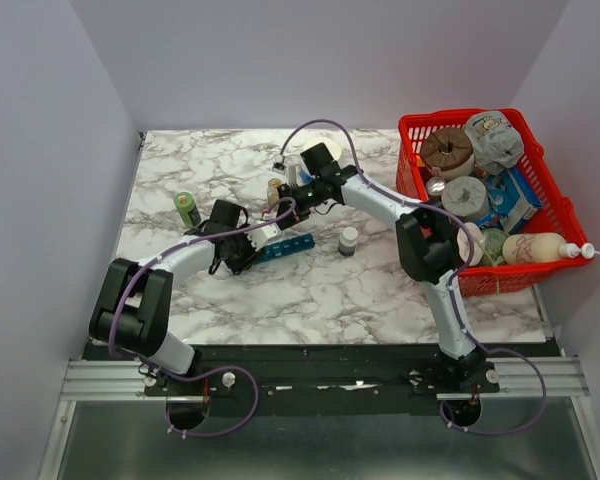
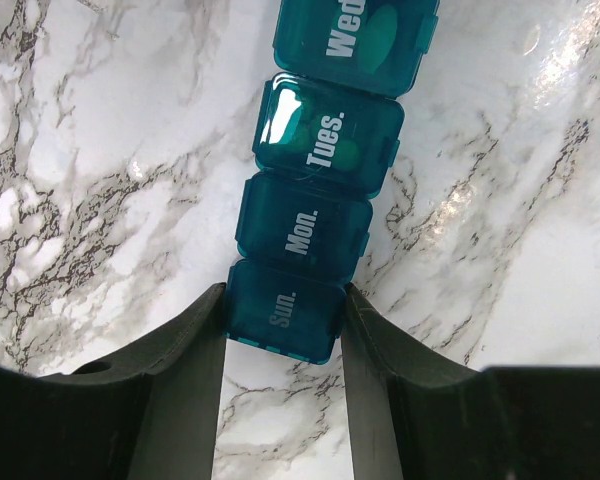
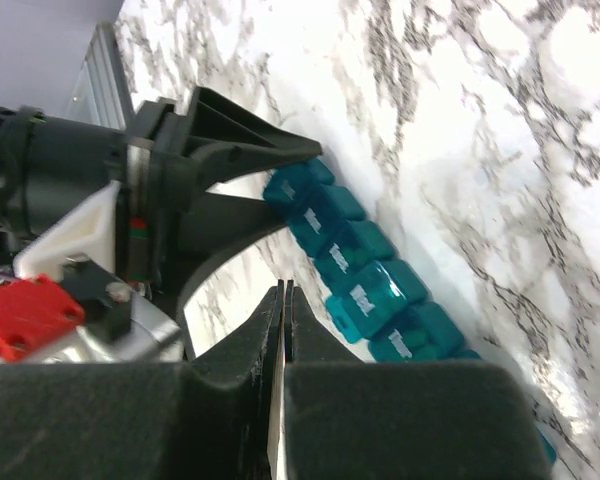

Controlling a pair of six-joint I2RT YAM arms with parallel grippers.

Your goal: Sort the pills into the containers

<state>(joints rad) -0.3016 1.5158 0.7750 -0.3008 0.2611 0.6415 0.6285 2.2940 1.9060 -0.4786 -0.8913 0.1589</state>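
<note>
Translucent teal pill organizer (image 2: 305,225), lids down, white day labels, lies mid-bench, slightly toward the left edge; left pincer (image 2: 283,300) clamps its Sun. end, right pincer (image 3: 283,300) pressed closed nearby

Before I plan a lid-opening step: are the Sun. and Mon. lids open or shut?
Both shut: the Sun. lid and Mon. lid lie flat on the teal strip.

The teal pill organizer (image 2: 310,230) has white day names on its lids: "Sun." on the end compartment (image 2: 283,308), "Mon." on the lid touching it, "Tues." next beyond, and a cut-off "Wed" farthest from "Sun.". The right wrist view shows the same print too small to read. Labels inside the red mesh basket (image 1: 505,278) are also illegible.
</note>
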